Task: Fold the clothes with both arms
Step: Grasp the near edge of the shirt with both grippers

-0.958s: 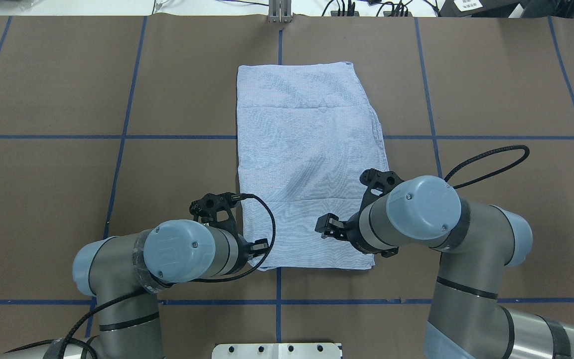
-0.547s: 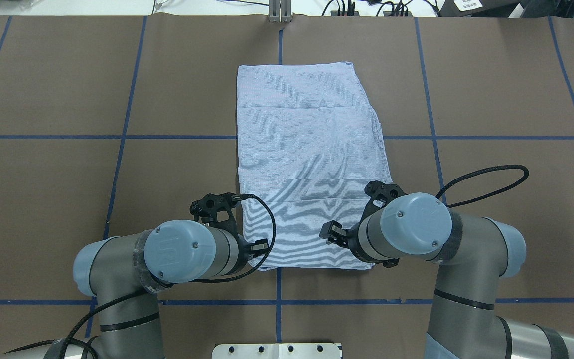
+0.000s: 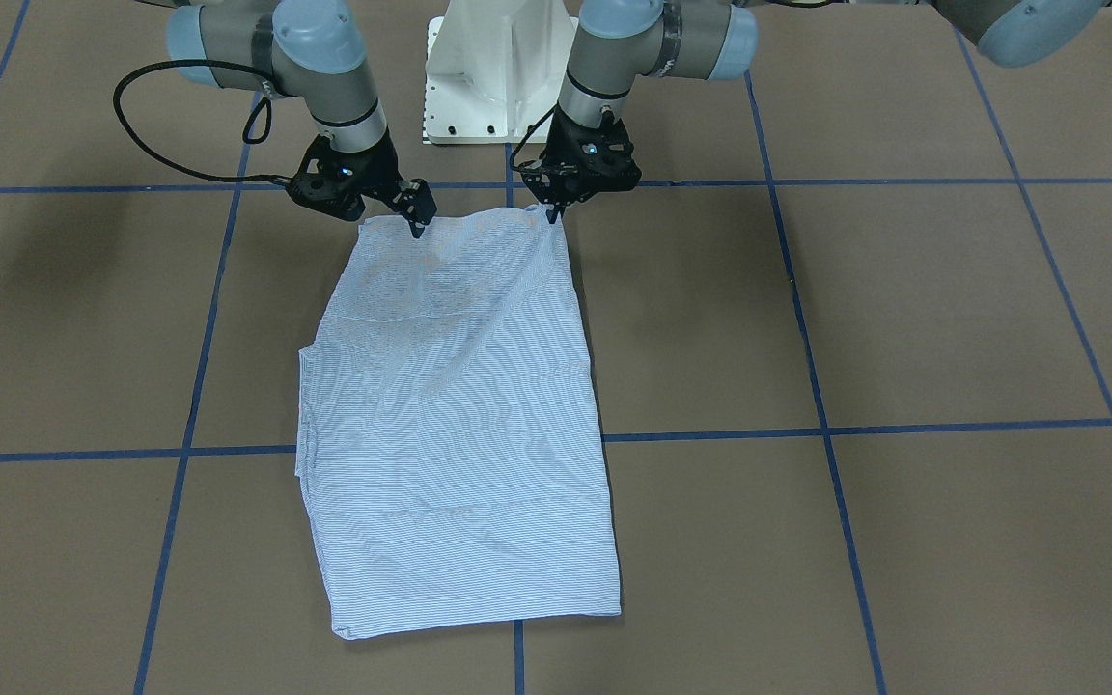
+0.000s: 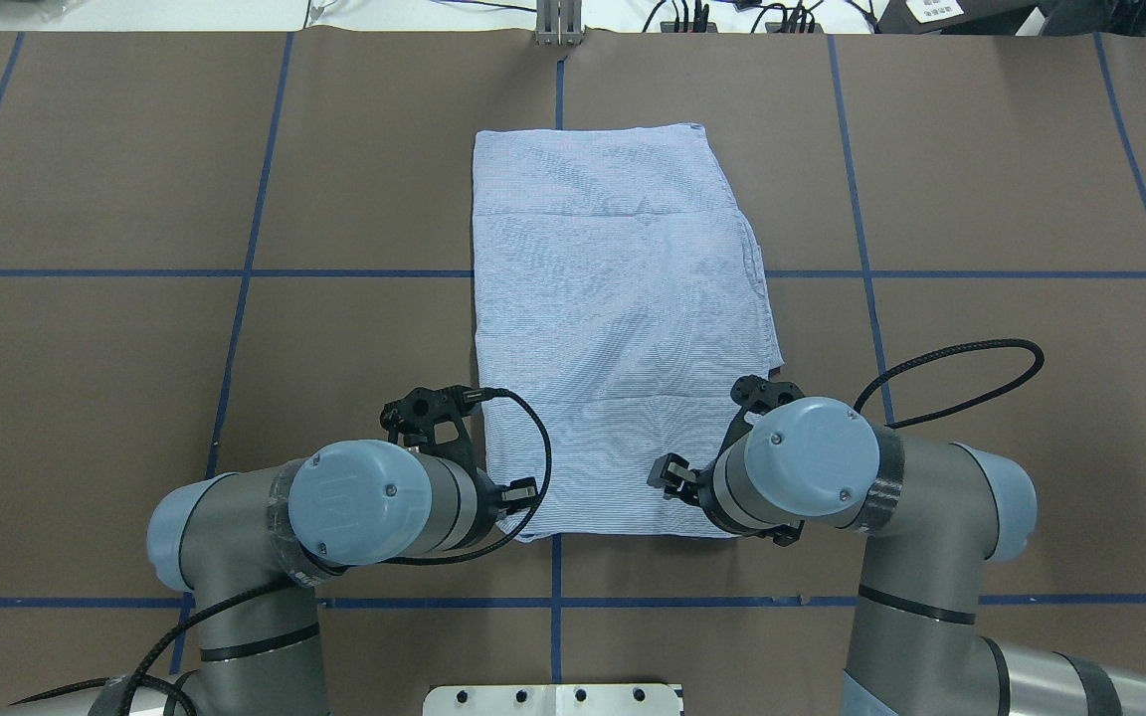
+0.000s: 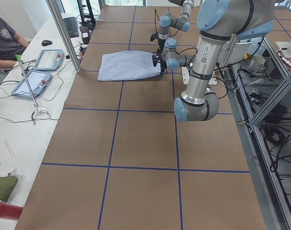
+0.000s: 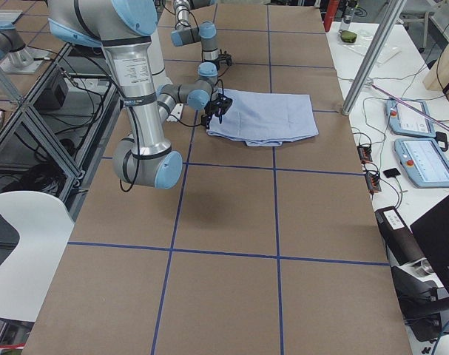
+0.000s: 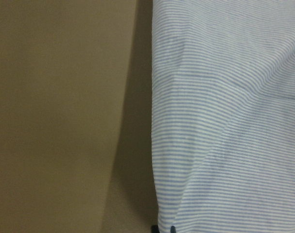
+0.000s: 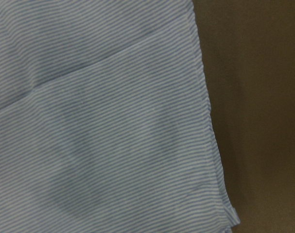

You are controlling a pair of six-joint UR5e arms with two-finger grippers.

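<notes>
Step, as judged: grasping the robot-side corners of the shirt (image 4: 623, 328), folded flat at the middle of the desk (image 4: 981, 199). Fingers of the left gripper (image 3: 551, 208) pinch one corner; the right gripper (image 3: 418, 222) is open. Next move calls for both corners held, then an even lift.

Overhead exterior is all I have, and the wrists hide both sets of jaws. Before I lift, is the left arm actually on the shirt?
Observer: Yes. In the front-facing view the left gripper has its jaws pinched together on the corner of the shirt nearest the robot.
Operator: And the right?
Observer: The right gripper appears to meet the shirt at the same edge, inboard of its corner. Its jaws are open.
</notes>
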